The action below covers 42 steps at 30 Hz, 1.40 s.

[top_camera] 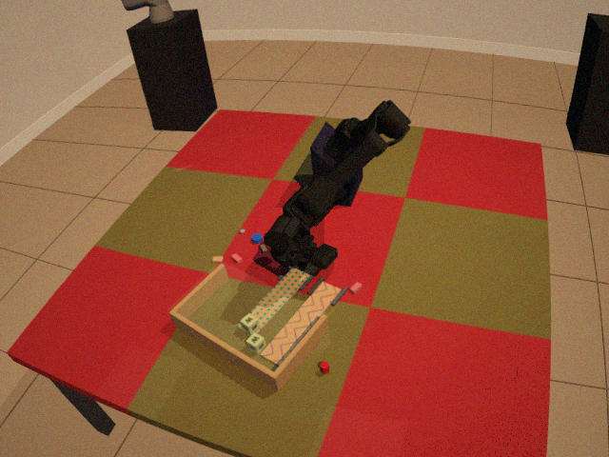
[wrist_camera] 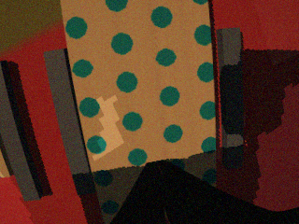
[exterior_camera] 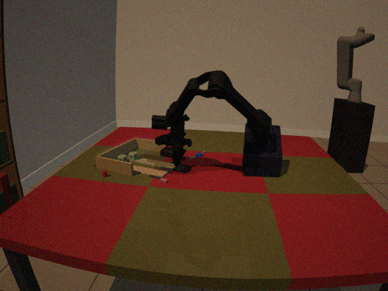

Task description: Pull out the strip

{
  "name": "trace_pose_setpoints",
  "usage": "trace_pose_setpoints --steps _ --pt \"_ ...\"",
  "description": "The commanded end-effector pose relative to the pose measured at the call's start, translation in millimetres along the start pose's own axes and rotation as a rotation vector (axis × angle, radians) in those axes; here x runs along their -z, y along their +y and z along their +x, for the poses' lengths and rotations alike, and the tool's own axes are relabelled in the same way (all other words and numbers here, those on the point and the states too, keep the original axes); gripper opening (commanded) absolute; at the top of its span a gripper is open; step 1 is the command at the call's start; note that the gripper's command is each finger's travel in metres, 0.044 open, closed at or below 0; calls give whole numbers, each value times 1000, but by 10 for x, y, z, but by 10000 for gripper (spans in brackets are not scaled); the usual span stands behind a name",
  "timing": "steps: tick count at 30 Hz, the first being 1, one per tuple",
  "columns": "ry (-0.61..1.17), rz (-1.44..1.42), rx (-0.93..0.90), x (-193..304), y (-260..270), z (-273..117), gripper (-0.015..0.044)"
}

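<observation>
The dotted strip [top_camera: 278, 295] [wrist_camera: 145, 61] runs from inside the wooden tray out through its open side. One pale cube with a dark letter [top_camera: 249, 323] is at the strip's far end. A second pale lettered cube [top_camera: 255, 341] stands close beside it, just beyond that end; what lies under it is hard to tell. The zigzag strip [top_camera: 307, 314] lies parallel, near the tray's side wall, with no cube on it. My gripper [exterior_camera: 177, 163] [wrist_camera: 156, 170] is shut, tips down on the dotted strip's outer end, with nothing seen between the fingers. The arm hides the tips in the top view.
The tray [top_camera: 196, 329] [exterior_camera: 114, 162] has raised walls. Dark grey rails [top_camera: 339, 296] [wrist_camera: 61, 107] flank the strips. Loose bits lie outside: a blue piece [top_camera: 256, 238], a pink block [top_camera: 355, 288] [exterior_camera: 163, 180], a red cylinder [top_camera: 324, 367] [exterior_camera: 105, 173] and several smaller ones.
</observation>
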<state>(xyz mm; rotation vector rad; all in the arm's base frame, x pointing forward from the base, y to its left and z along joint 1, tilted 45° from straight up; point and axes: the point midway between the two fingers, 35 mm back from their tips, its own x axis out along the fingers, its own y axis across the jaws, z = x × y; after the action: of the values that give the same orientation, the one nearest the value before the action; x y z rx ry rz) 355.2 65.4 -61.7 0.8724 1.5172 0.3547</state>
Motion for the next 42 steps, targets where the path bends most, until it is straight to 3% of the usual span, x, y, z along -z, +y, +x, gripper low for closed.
trace_pose_setpoints --steps 1,42 --pt "17 8 1 112 -5 38 0" --pt "19 10 1 730 -13 43 0"
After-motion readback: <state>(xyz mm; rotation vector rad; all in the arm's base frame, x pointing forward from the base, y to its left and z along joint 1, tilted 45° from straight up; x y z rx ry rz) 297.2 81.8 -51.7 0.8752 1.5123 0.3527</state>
